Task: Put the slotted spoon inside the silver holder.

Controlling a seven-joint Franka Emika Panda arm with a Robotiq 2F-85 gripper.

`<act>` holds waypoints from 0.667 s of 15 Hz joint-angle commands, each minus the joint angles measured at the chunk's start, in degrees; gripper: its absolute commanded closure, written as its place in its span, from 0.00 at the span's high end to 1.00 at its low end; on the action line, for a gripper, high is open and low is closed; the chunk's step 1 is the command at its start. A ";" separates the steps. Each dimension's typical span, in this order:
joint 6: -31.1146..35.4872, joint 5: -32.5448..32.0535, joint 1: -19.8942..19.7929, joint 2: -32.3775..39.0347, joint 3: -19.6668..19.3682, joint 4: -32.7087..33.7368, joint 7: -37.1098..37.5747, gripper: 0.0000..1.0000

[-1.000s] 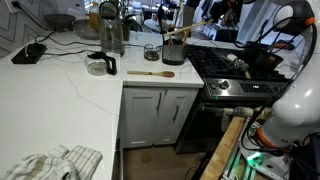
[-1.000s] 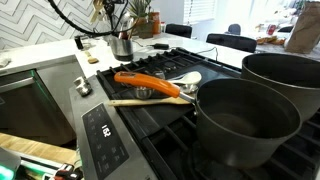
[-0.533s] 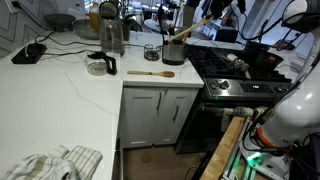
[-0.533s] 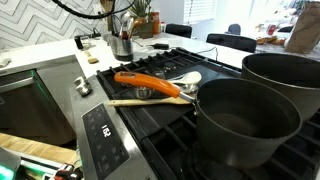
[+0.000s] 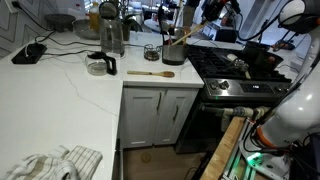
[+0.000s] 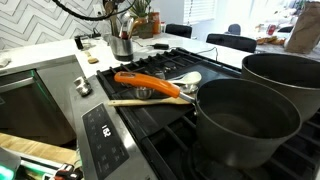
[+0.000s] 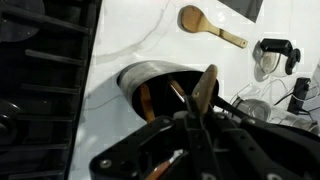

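My gripper (image 5: 207, 14) is shut on the slotted spoon (image 5: 186, 33), a slim tan utensil that slants down to the silver holder (image 5: 173, 53) on the white counter beside the stove. Its lower end is at the holder's mouth. In the wrist view the spoon (image 7: 205, 88) rises from between my fingers (image 7: 196, 122), just over the open holder (image 7: 140, 78), which has other utensils in it. The holder (image 6: 122, 46) also shows at the far end of the stove in an exterior view.
A solid brown wooden spoon (image 5: 150, 73) lies on the counter in front of the holder. A glass jar (image 5: 152, 52), a glass coffee carafe (image 5: 111, 35) and a small lidded jar (image 5: 98, 67) stand nearby. Dark pots (image 6: 245, 118), one with an orange handle (image 6: 150, 83), sit on the stove.
My gripper has moved a little towards the holder, and the slotted spoon now slants more steeply, with its lower end down at the holder's mouth.
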 commanded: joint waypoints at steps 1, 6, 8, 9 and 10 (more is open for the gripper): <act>1.05 -3.17 1.98 0.98 -0.05 -0.01 2.85 0.02; 0.72 -4.32 3.20 2.38 -0.02 1.43 4.68 0.02; 0.59 -4.66 3.50 2.69 -0.01 1.98 5.32 0.02; 0.60 -4.95 3.73 2.86 -0.04 2.36 5.78 0.02; 0.54 -5.06 3.92 2.89 -0.05 2.56 6.45 0.02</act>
